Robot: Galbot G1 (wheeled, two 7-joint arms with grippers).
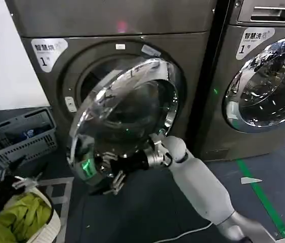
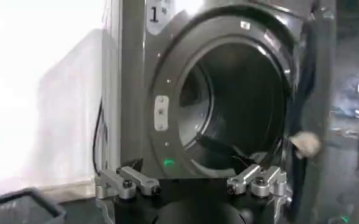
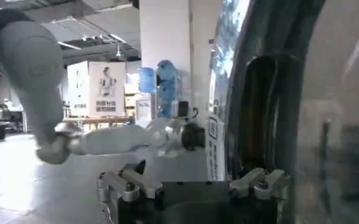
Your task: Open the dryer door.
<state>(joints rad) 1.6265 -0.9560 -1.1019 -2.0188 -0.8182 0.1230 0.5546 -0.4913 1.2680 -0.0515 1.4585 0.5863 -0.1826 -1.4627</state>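
Observation:
The dryer door (image 1: 127, 111), a chrome ring around dark glass, stands swung partway out from the grey dryer, its free edge low and to the left. The round drum opening (image 2: 234, 103) behind it is uncovered. My right gripper (image 1: 113, 183) reaches in from the lower right and sits at the door's lower free edge, beside the chrome rim. In the right wrist view the door (image 3: 277, 91) rises close along one side of this gripper (image 3: 191, 182), whose jaws are spread open. My left gripper (image 1: 11, 174) hangs low at the far left, open (image 2: 191, 182), facing the drum opening from a distance.
A grey plastic crate (image 1: 21, 136) stands on the floor left of the dryer. A white basket (image 1: 51, 217) with green laundry is under my left gripper. A second machine (image 1: 269, 86) with a shut door stands on the right, with a green floor line (image 1: 261, 197) before it.

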